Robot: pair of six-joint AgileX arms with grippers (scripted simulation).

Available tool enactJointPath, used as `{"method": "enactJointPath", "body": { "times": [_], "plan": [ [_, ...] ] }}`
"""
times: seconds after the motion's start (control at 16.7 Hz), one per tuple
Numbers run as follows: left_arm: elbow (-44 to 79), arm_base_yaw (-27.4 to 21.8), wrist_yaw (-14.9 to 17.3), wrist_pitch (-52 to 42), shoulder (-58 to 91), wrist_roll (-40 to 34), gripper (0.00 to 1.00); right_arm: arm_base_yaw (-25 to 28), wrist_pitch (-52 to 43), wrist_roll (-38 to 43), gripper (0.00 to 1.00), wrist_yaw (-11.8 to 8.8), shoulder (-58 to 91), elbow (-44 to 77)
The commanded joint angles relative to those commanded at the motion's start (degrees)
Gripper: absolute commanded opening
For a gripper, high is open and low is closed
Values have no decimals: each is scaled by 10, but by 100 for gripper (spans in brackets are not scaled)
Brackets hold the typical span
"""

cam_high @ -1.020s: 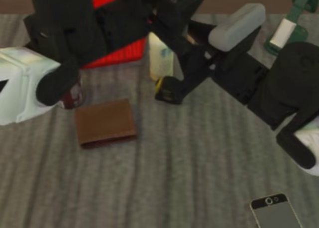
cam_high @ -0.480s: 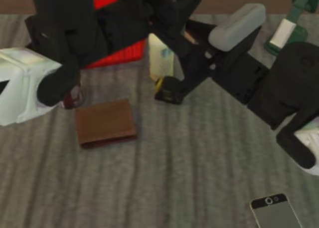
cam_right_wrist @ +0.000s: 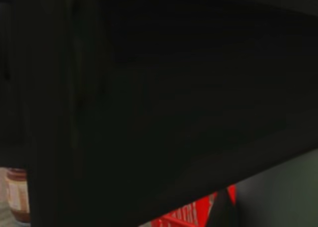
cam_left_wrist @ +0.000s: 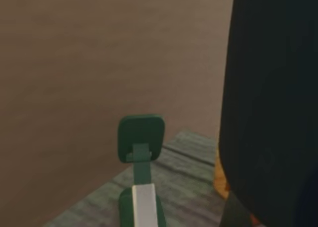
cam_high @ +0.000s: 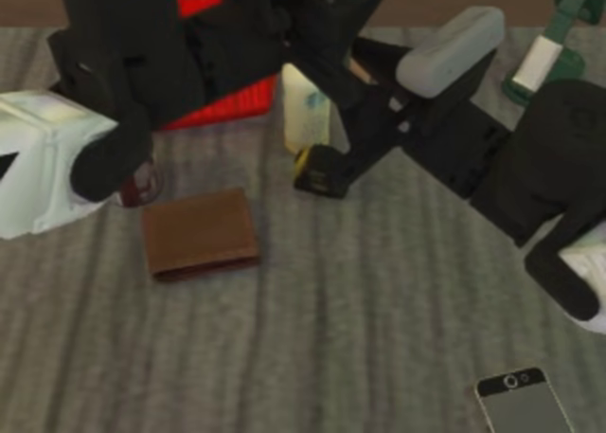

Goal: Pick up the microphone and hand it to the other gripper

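Observation:
The microphone is hidden: I see it in no view. In the top view both black arms crowd together at the back middle of the table. My left gripper (cam_high: pixel 333 18) reaches in from the left, close to the table's far edge. My right gripper (cam_high: pixel 377 90), with its rounded grey block (cam_high: pixel 451 50) on top, comes in from the right and sits right beside it. The left wrist view has a large black body close on one side. Another black body close up fills most of the right wrist view, which is dark.
A cream bottle (cam_high: pixel 305 106) with a yellow cap (cam_high: pixel 316 171) lies under the grippers. Nearby are a red basket (cam_high: pixel 227 103), a brown wallet (cam_high: pixel 200 233), a small jar (cam_high: pixel 142 183), a phone (cam_high: pixel 522 401) and a green stand (cam_high: pixel 547 49) (cam_left_wrist: pixel 141 160).
My left gripper has edged slightly toward the table's far edge. The right arm and the loose objects have not moved.

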Motion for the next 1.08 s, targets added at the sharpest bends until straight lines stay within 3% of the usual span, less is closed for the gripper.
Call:
{"method": "enactJointPath", "body": {
  "times": [0.48, 1.08],
  "plan": [
    [0, 0, 0, 0, 0, 0, 0, 0, 0, 0, 98, 0, 0, 0],
    [-1, 1, 1, 0, -1, 0, 0, 0, 0, 0, 100, 0, -2, -2]
  ]
}}
